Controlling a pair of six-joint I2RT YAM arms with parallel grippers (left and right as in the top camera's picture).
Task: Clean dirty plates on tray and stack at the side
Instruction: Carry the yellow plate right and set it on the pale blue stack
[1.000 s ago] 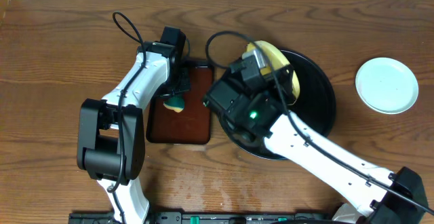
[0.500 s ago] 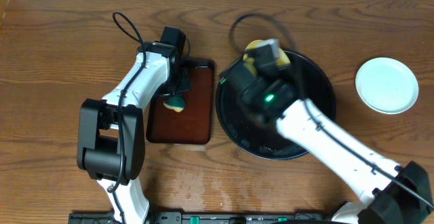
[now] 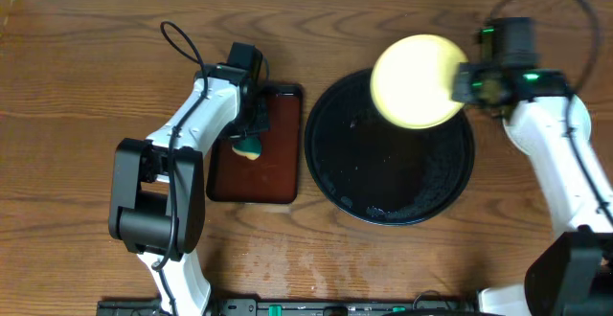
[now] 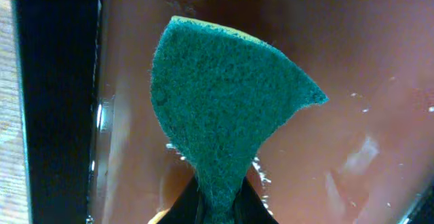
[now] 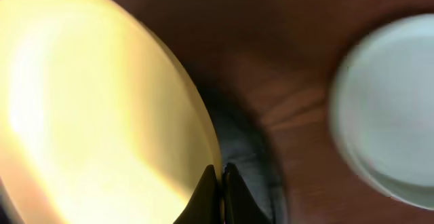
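Note:
A pale yellow plate (image 3: 414, 81) hangs tilted over the upper right part of the round black tray (image 3: 383, 187). My right gripper (image 3: 460, 84) is shut on its right rim. In the right wrist view the plate (image 5: 95, 108) fills the left, with the gripper (image 5: 221, 176) pinching its edge. A pale mint-white plate (image 5: 386, 108) lies on the wood to the right; in the overhead view the right arm hides it. My left gripper (image 3: 251, 136) is shut on a green sponge (image 3: 249, 146) over the brown tray. In the left wrist view the gripper (image 4: 220, 207) squeezes the sponge (image 4: 224, 102).
The brown rectangular tray (image 3: 273, 177) sits just left of the black tray, its wet surface (image 4: 380, 81) under the sponge. The left arm's cable loops at the upper left (image 3: 177, 38). Bare wood-grain tabletop (image 3: 77, 86) spreads around both trays.
My right arm has swung from the tray's middle to its right, carrying the yellow plate down and rightward. It now covers the mint-white plate in the overhead view. The left arm has not moved.

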